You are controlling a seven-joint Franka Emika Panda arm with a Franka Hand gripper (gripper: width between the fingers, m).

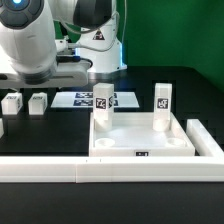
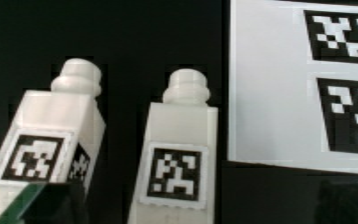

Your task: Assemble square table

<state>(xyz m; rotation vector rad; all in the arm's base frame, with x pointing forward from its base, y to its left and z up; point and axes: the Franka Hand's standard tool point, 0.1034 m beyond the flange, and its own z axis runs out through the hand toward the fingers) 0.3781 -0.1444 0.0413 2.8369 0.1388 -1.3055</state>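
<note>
The white square tabletop (image 1: 140, 140) lies tray-side up behind the front wall, with two tagged legs standing upright in its far sockets, one on the exterior view's left (image 1: 103, 101) and one on its right (image 1: 163, 98). Two loose legs (image 1: 12, 102) (image 1: 38, 102) lie on the black table at the exterior view's left. My gripper (image 1: 36, 76) hangs above them. In the wrist view both loose legs (image 2: 51, 135) (image 2: 179, 145) lie side by side, tags up, pegs pointing away. My gripper (image 2: 185, 212) is open and empty; only dark fingertips (image 2: 23, 204) show at the frame's edge.
The marker board (image 1: 78, 99) lies flat between the loose legs and the tabletop, and shows beside the legs in the wrist view (image 2: 309, 85). The long white L-shaped border wall (image 1: 90, 170) runs along the front and up the exterior view's right side (image 1: 207, 140).
</note>
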